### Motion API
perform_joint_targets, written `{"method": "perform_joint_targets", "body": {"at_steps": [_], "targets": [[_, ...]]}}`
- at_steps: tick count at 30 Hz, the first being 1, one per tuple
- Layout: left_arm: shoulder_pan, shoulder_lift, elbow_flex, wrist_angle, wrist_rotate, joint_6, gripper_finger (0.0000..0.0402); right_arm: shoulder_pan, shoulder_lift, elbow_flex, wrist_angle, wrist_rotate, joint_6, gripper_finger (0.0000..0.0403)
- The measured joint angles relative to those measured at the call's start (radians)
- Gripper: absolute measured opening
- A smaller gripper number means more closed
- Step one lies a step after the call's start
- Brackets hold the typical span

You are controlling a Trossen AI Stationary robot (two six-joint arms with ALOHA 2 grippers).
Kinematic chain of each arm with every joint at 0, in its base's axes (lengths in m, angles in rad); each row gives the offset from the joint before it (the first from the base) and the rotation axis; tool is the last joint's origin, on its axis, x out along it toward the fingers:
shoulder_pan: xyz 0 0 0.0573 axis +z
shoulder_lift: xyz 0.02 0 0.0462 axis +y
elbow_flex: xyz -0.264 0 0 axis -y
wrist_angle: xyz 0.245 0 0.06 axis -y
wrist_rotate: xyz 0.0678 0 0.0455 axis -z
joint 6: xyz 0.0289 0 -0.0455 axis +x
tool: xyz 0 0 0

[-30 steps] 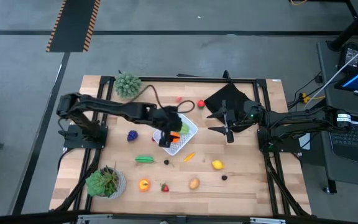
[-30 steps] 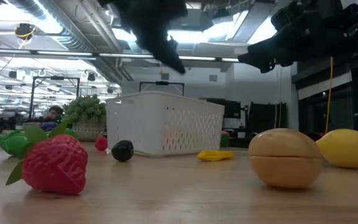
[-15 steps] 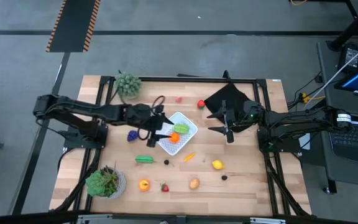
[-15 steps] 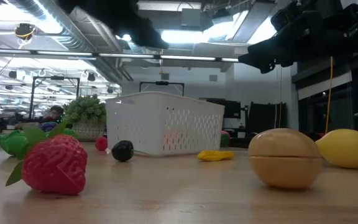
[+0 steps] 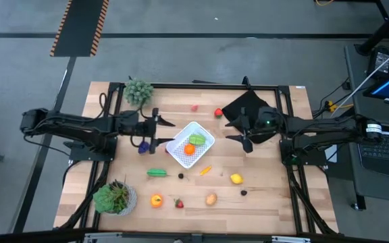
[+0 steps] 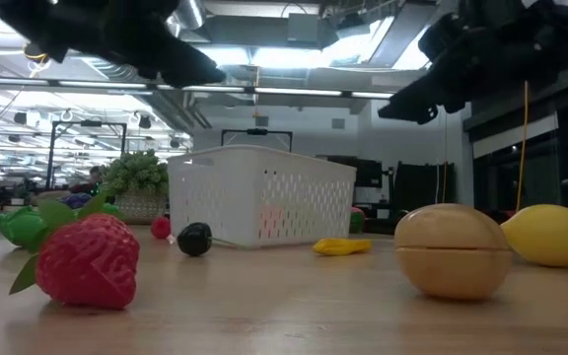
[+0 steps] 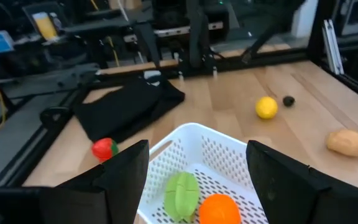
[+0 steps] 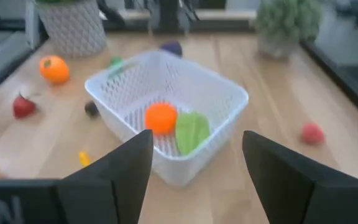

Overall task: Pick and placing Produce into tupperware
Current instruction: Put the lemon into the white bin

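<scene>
The white tupperware [image 5: 190,143] sits mid-table, holding an orange fruit [image 5: 190,149] and a green piece [image 5: 196,139]. Left gripper [image 5: 155,126] hangs just beside it, fingers apart and empty; right gripper [image 5: 242,133] hovers opposite, likewise spread, holding nothing.

You've got open room over the tupperware [image 5: 190,144]: left gripper [image 5: 156,129] sits just off its one side, right gripper [image 5: 243,133] off the other, both w/ fingers spread, nothing held. Inside, orange piece [image 5: 190,149] and green piece [image 5: 196,139] take up part of the floor. Purple fruit [image 5: 143,146] sits near the left gripper. Black cloth [image 5: 250,108] lies by the right gripper.
</scene>
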Motion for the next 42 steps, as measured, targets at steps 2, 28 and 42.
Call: {"method": "perform_joint_targets", "body": {"at_steps": [2,28,42], "targets": [[0.004,-0.022,-0.033,0.025,0.001,0.000,0.0261,0.015,0.000,0.046,-0.103,0.008,0.005,0.0250],[0.027,-0.064,-0.138,0.149,0.001,-0.053,0.0261,0.636,0.172,0.373,-0.805,0.486,0.573,0.0250],[0.027,-0.063,-0.138,0.138,0.001,-0.053,0.0261,0.812,0.489,0.611,-1.027,0.486,0.947,0.0250]]}}
